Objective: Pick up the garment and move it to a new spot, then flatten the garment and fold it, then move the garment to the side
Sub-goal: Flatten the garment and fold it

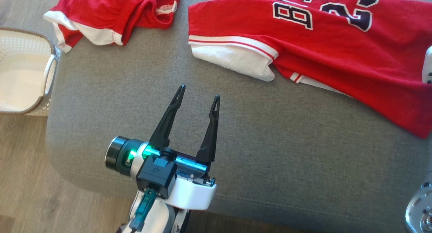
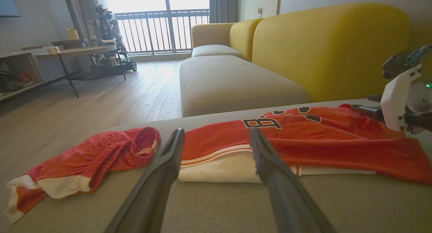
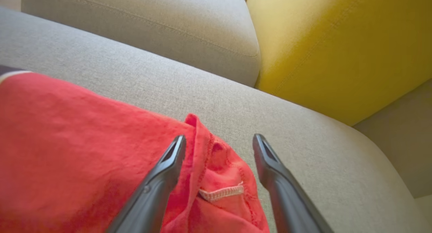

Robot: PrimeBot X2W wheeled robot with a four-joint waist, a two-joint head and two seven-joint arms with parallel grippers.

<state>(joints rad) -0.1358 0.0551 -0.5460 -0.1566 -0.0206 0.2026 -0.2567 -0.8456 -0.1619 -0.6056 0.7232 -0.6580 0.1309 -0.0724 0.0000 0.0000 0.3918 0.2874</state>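
Left hand (image 1: 199,91) open, jersey (image 1: 337,40) at 1 o'clock, shorts (image 1: 111,10) at 11; right hand (image 3: 219,138) open over bunched jersey corner, so a shallow pinch could slip or drag it skewed.

Head view: the jersey (image 1: 337,40) runs off the top and right edges, so its dark lettering is cropped and I cannot read it whole. The shorts (image 1: 114,13) are cut by the top edge, the white basket (image 1: 50,67) by the left edge. My right arm (image 1: 428,67) is a pale sliver at the right edge; my left arm (image 1: 158,206) leaves through the bottom edge. Left wrist view: my right arm covers the jersey's far end, and the things on the distant table (image 2: 77,51) are too small to name. Right wrist view: the jersey spills past the left and bottom edges, and I cannot tell whether my right gripper (image 3: 219,142) touches the cloth
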